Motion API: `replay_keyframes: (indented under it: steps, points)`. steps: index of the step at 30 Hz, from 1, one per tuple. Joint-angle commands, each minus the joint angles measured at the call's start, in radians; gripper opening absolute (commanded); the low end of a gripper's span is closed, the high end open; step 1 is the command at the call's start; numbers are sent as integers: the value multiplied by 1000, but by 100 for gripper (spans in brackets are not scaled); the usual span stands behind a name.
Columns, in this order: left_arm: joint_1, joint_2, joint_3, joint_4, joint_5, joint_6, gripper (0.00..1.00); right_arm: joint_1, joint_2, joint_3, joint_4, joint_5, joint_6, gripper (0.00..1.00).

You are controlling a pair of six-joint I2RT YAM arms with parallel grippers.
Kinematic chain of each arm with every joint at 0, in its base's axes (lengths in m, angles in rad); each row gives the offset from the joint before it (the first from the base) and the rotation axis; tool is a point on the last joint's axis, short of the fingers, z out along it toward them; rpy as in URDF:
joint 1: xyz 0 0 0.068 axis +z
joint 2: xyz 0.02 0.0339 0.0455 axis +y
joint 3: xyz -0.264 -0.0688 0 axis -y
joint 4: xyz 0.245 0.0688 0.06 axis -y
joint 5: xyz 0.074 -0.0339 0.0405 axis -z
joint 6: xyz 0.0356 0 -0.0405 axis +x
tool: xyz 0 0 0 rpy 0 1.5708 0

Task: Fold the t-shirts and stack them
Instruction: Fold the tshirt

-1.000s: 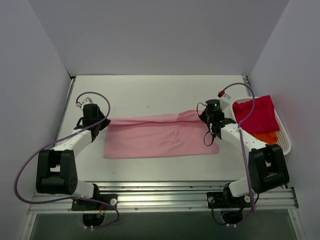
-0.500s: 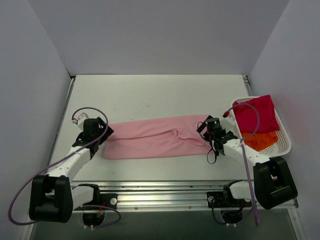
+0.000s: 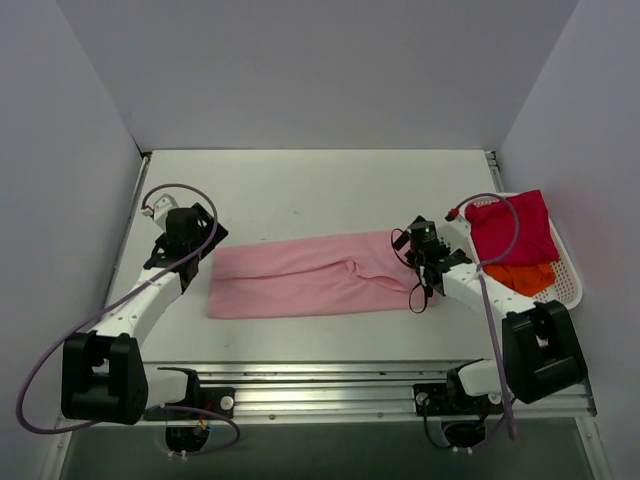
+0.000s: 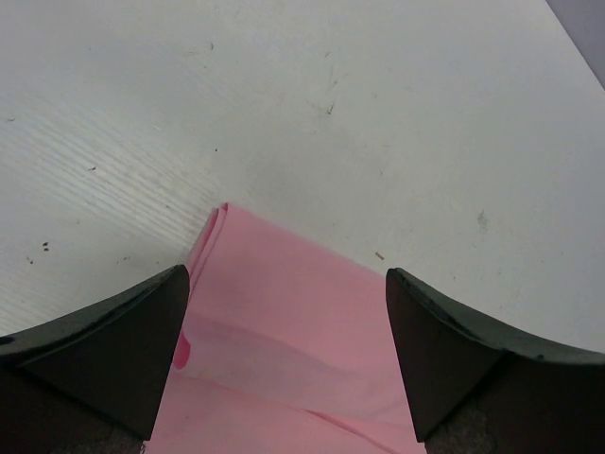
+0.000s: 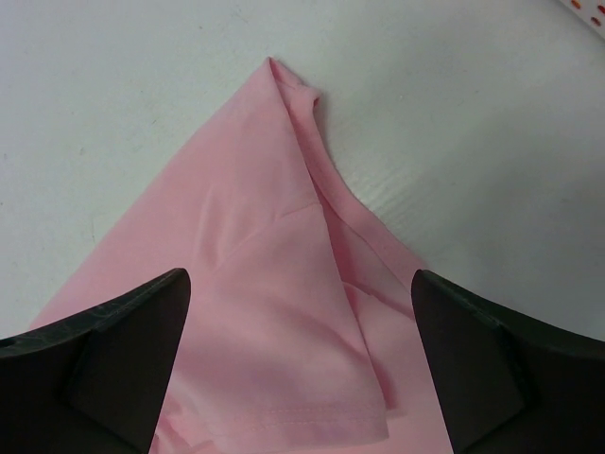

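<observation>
A light pink t-shirt [image 3: 310,278] lies flat on the table as a long folded band between the two arms. My left gripper [image 3: 203,250] hovers open over its left end. In the left wrist view the pink cloth [image 4: 284,331] lies below and between the spread fingers of the left gripper [image 4: 286,279], untouched. My right gripper [image 3: 410,250] stands open over the right end, where a sleeve and folded corner of the shirt [image 5: 269,284] show beneath the right gripper [image 5: 301,276]. A magenta-red t-shirt [image 3: 512,228] and an orange t-shirt [image 3: 525,277] lie in a basket.
A white slotted basket [image 3: 571,283] sits at the table's right edge, beside the right arm. Grey walls close in the left, back and right sides. A metal rail [image 3: 320,385] runs along the near edge by the arm bases.
Both grippers were shut on the pink shirt's two ends; they opened and let go. The shirt now lies as a band, and the left gripper has lifted slightly while the right has gone down slightly.
</observation>
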Motion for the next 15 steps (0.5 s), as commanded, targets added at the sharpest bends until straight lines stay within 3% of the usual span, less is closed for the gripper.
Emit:
replay_keyframes:
  steps: [1, 7, 9, 10, 11, 14, 15]
  points:
    - [-4, 65, 61, 53, 25, 21, 94, 2, 113, 52, 0, 53, 12, 98]
    - [-4, 100, 106, 73, 64, 37, 94, -3, 266, 60, 83, 32, 27, 81]
    - [-2, 100, 112, 76, 70, 42, 94, -6, 327, 78, 98, 9, 23, 63]
    - [-2, 96, 114, 82, 73, 44, 94, -4, 344, 86, 112, 4, 21, 36]
    - [-2, 93, 112, 84, 76, 44, 94, -6, 364, 95, 113, 1, 21, 24]
    - [1, 84, 107, 94, 79, 47, 94, -7, 458, 152, 123, -14, 10, 0]
    - [2, 82, 106, 99, 79, 47, 94, -9, 476, 187, 127, -25, 7, 0]
